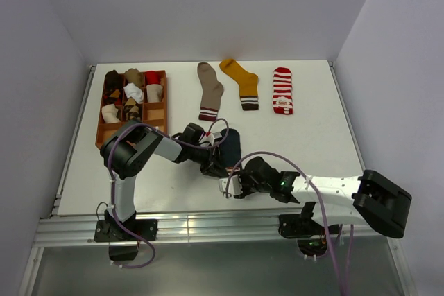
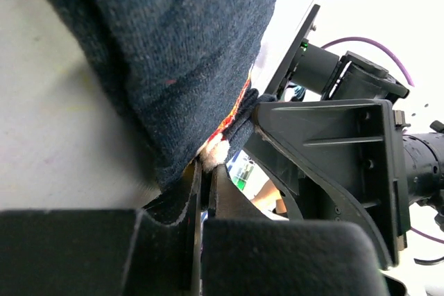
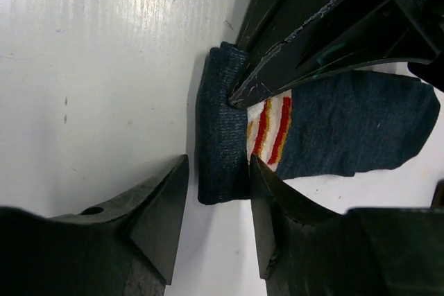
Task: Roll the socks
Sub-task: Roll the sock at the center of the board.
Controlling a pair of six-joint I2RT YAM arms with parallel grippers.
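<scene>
A white tabletop (image 1: 312,143) sits between pale walls (image 1: 208,12). Near its middle, the left fingers (image 2: 291,254) pinch the navy sock (image 1: 231,145), while the right fingers (image 3: 163,199) stand open around its folded end.

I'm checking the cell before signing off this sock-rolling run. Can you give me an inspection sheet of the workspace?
Surface: white table, a few faint marks.
Job's things: navy sock between the two grippers; taupe sock, mustard sock and red-white striped sock lie flat and apart at the far side; rolled socks in the tray.
Clutter: wooden tray at far left, some compartments bare.
Grippers: left gripper shut on the navy sock's edge; right gripper open, fingers either side of the folded end.
Cables: purple cables loop along both arms.
Surroundings: pale walls on three sides; metal rail at the near edge.
</scene>
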